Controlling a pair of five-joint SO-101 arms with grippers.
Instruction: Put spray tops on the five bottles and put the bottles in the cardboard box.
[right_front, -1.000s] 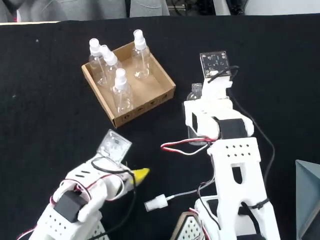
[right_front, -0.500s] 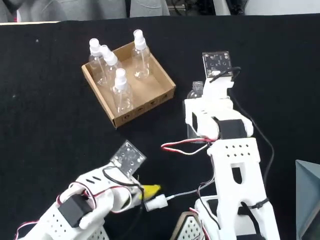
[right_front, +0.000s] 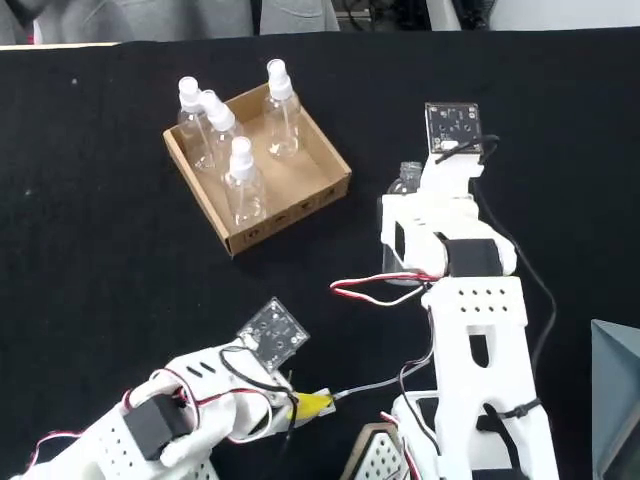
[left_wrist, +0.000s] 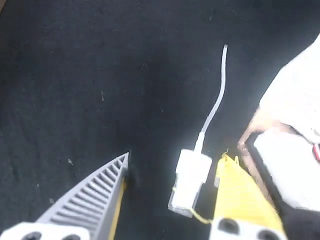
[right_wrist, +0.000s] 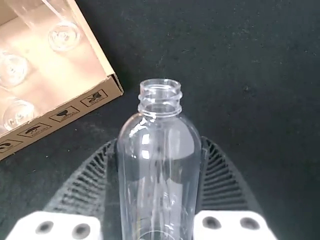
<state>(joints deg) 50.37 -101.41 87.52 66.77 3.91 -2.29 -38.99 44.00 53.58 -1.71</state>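
Clear bottle (right_wrist: 160, 170), uncapped, sits clamped in your right gripper (right_wrist: 159, 145); your left gripper (left_wrist: 175, 160) is spread apart around the spray top (left_wrist: 189, 182) lying on the desk (left_wrist: 100, 75).

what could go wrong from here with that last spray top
The spray top lies on its side close to the left gripper's yellow finger, off-centre between the open fingers, so closing may nudge it or grip it crooked. Its long thin tube must enter the narrow neck of the bottle in the right gripper; a tilted grip could make it miss or bend.
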